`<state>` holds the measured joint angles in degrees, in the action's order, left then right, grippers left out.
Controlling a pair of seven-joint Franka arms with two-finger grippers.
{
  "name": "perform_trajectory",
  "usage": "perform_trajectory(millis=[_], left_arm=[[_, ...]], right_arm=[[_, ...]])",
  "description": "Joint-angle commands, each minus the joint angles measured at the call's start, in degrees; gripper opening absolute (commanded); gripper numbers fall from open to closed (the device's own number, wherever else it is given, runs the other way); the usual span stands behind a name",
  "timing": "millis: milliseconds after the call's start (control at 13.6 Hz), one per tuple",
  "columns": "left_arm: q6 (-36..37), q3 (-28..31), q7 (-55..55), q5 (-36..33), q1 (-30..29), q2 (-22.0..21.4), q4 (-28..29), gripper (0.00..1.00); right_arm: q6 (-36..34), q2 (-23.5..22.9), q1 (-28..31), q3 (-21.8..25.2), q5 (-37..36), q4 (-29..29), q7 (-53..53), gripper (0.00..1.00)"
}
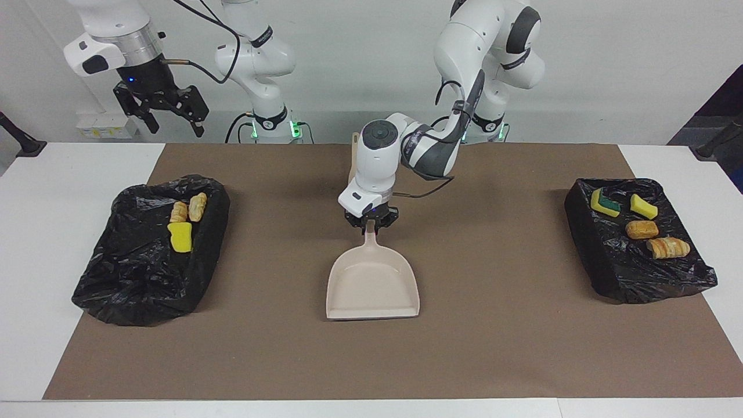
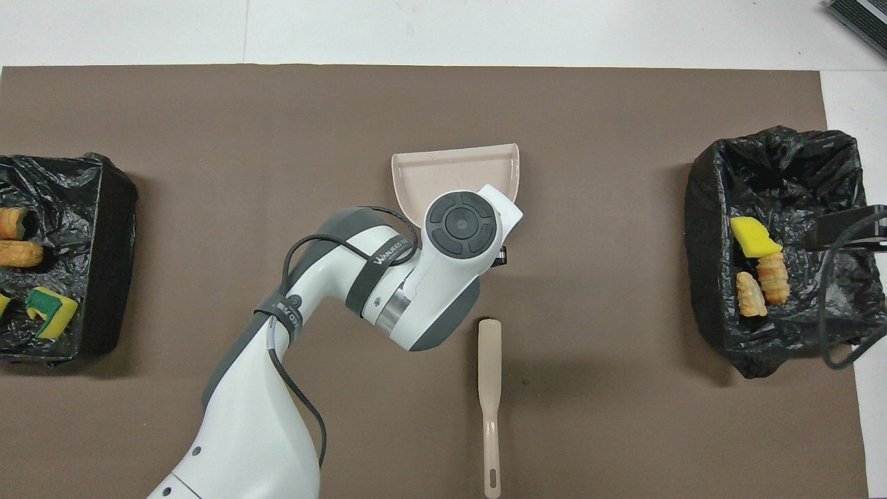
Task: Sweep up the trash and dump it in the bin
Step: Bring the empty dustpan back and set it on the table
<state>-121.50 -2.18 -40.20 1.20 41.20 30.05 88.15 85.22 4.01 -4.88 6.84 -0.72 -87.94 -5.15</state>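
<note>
Two hands — left hand pinches the dustpan handle; right hand waits, spread.

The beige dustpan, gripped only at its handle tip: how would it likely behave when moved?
The dustpan probably stays stiff: its tray keeps shape. It looks light and empty. Held by the left end effector at the handle end, it may pivot or droop.

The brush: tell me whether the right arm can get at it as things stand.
Probably yes. The right gripper hangs open and empty, and the brush lies bare on the mat; the left gripper, shut on the dustpan handle, sits close beside its head.
</note>
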Motion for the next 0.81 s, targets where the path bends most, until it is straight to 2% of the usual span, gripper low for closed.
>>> perform_trajectory(millis=[0, 74, 221, 295, 369, 443, 590, 738], left_arm=[[0.73, 1.12, -0.14, 0.82, 0.73, 0.18, -1.06, 0.1], [1.0, 1.12, -0.14, 0.82, 0.81, 0.09, -0.79, 0.25], [1.7, 1.21, -0.05, 0.65, 0.73, -0.17, -0.7, 0.74], [1.7, 1.3, 0.04, 0.3, 0.55, -0.35, -0.7, 0.86], [1.79, 1.47, 0.21, 0.21, 0.12, -1.04, -0.7, 0.92], [2.23, 1.65, 0.47, 0.21, -0.24, -3.83, -0.27, 1.0], [7.56, 1.91, 2.13, 0.12, -2.77, -8.85, 0.35, 1.0], [12.58, 2.09, 8.27, 0.03, -5.32, -13.77, 0.7, 1.0]], right_arm=[[-0.23, 1.26, 0.39, -0.25, 0.9, -1.35, 0.22, 1.0], [-0.32, 1.26, 0.39, -0.25, 0.99, -1.35, 0.22, 1.0], [-0.23, 1.26, 0.39, -0.25, 0.99, -1.35, 0.22, 1.0], [-0.32, 1.26, 0.39, -0.25, 0.9, -1.35, 0.22, 1.0], [-0.23, 1.26, 0.39, -0.25, 0.9, -1.35, 0.22, 1.0], [-0.32, 1.26, 0.39, -0.25, 0.99, -1.35, 0.22, 1.0], [-0.32, 1.26, 0.39, -0.25, 0.99, -1.35, 0.22, 1.0], [-0.23, 1.26, 0.39, -0.25, 0.9, -1.35, 0.22, 1.0]])
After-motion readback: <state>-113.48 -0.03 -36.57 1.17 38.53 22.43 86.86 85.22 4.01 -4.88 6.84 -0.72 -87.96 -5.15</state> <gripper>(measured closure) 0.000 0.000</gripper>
